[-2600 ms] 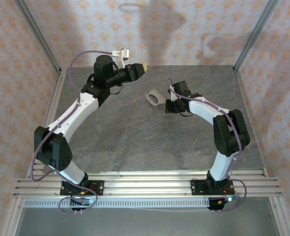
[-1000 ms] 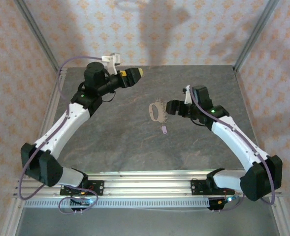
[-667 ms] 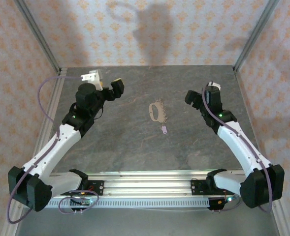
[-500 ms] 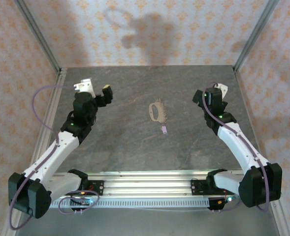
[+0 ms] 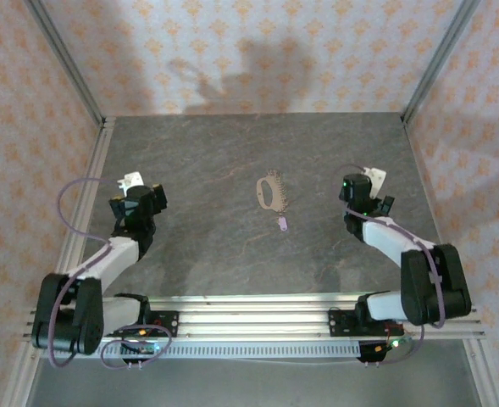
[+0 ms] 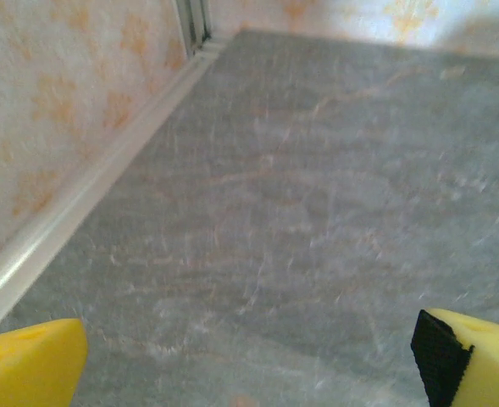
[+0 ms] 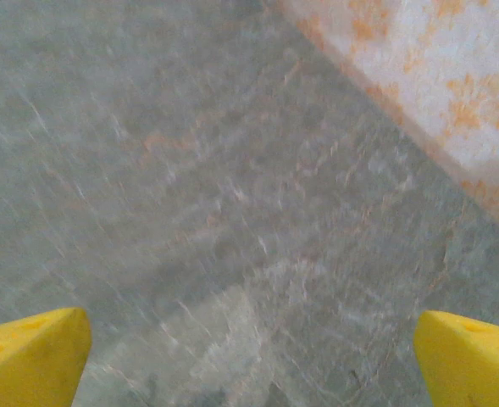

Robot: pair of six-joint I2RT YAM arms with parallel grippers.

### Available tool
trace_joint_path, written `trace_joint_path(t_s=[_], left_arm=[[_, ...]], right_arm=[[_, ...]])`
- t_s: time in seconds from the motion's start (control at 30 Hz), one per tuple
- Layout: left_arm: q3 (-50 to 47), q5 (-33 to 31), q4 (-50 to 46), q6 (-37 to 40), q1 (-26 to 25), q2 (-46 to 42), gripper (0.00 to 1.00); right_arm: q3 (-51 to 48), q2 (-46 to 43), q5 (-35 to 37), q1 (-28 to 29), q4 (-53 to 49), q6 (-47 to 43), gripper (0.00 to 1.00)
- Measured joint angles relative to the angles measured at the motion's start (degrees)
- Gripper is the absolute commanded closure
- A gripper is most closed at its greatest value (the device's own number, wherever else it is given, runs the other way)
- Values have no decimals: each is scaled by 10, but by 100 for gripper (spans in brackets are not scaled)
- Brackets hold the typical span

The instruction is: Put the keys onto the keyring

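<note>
Left gripper (image 5: pixel 150 200) gaping wide, yellow foam-looking pads (image 6: pixel 29 369) parted over bare tabletop, gripping nothing. Same deal with right gripper (image 5: pixel 366 202): spread fully, empty, yellow pads (image 7: pixel 478 352) poking in at the frame corners. Both folded low at the sides of the table, well apart from the goods.

Looks like the wind-down after the keyring work, honestly. Nothing visibly threaded.

Heading outward across the grey, stone-patterned table (image 5: pixel 207 254): tiny key (image 5: pixel 281 223) lying flat near the middle, lilac plastic head, blade too small to make out. Just beyond it, the keyring (image 5: pixel 271 192): thin tan oval loop, ridged or beaded along its right side, also flat. Close to the key, but can't tell if touching. Further back, peach patterned wallpaper (image 5: pixel 317 51).

Next up, probably: settle both arms back at rest at the sides, leaving the loop and key where they lie. Handling the key calls for a really fine pinch on that flat little head, far smaller than the pads, so easy to skid along the hard top. Thin, maybe floppy loop too, so worth steadying.
</note>
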Motion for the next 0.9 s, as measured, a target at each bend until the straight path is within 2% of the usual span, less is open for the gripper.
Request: trace_joint_path(t_s=[0.17,0.27,0.37,0.6,0.9], left_arm=[[-12,26,76,10,11,62,0],[-16,48,126,11,18,85,0],[-26,70,166,15,19,105,0],[-25,126,217,40,18,164,0],[-18,143,217,56,18,169,0]], right_arm=[[-63,19,-20,-9,117,-36,2],[-100,32,-57,-21,244,-55,2],[-141,86,-87,-31,360,-67,2],[-94,97,-198,-79,342,-73,1],[-87,97,-240,-86,338,-73,1]])
